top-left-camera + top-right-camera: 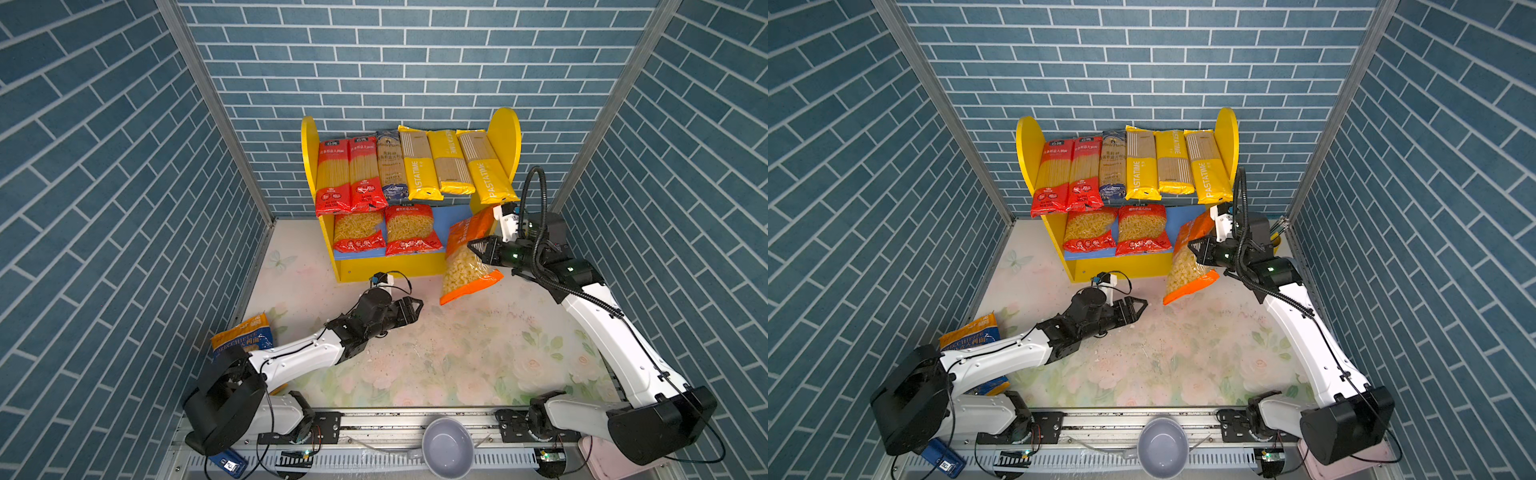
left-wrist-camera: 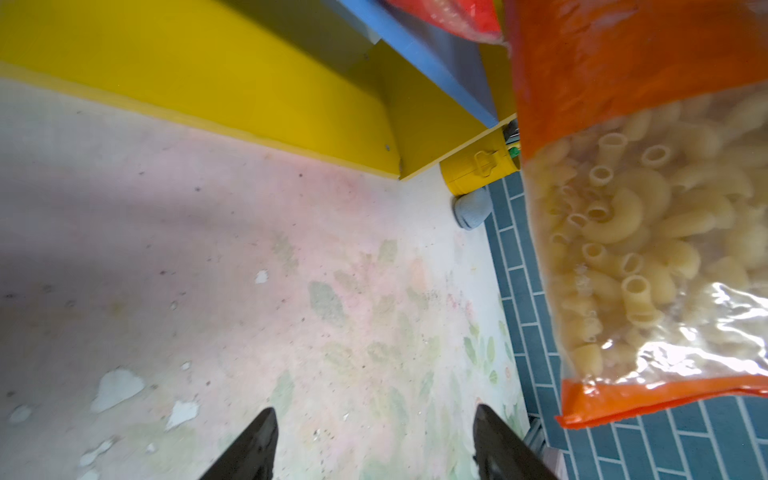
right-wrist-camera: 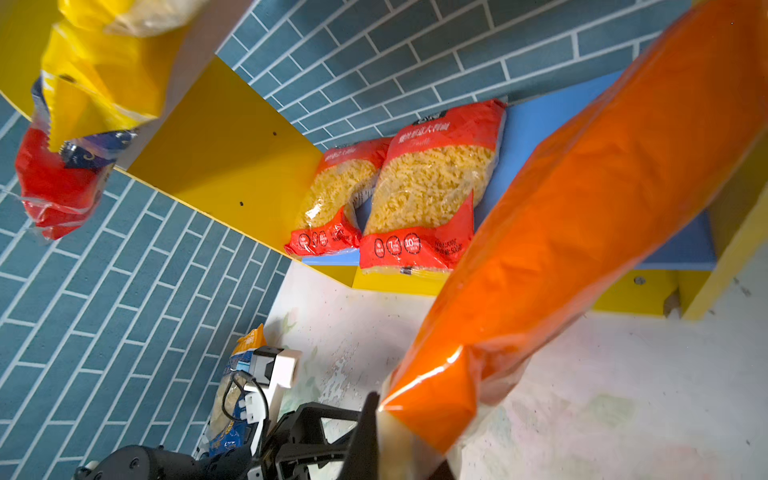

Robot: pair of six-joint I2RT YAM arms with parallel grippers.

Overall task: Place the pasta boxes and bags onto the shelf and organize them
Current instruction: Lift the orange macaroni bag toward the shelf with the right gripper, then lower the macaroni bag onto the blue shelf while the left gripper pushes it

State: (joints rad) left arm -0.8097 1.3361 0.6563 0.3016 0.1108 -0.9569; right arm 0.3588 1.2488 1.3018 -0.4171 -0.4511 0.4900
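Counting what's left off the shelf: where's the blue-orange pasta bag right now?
In both top views the blue-orange pasta bag lies on the table's near-left corner by the left wall, partly under the left arm, well apart from the shelf.

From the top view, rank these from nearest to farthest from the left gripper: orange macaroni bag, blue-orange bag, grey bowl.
Measured from the left gripper:
1. orange macaroni bag, just right of it, held up by the right gripper.
2. grey bowl, at the front rail.
3. blue-orange bag, left, behind the left arm.
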